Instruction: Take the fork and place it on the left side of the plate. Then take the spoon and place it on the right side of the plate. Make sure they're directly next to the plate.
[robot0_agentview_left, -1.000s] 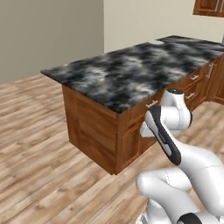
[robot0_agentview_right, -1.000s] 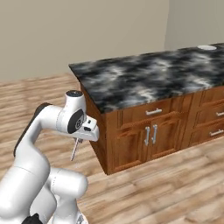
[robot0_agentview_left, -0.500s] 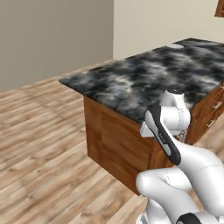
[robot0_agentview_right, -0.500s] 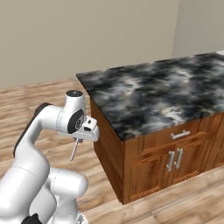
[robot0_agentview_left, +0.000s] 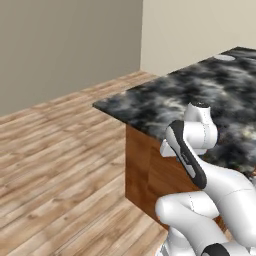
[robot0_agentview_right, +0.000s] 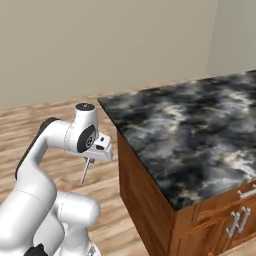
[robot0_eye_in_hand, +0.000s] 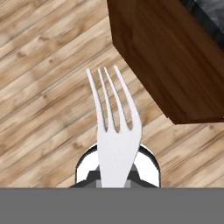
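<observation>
Fork (robot0_eye_in_hand: 114, 131) in closed end effector (robot0_eye_in_hand: 117, 173) — above wood floor (robot0_eye_in_hand: 39, 87)

Pincer (robot0_agentview_right: 90, 161) holds fork (robot0_agentview_right: 85, 172) beside dark marble counter (robot0_agentview_right: 190, 135).

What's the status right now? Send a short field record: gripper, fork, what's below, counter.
gripper: shut on the fork, seen beside the counter end in the right base view
fork: tines point away from the hand, toward the floor
below: wooden floor
counter: dark marble top on a brown wood cabinet, off to one side of the fork
placement: not yet done
</observation>
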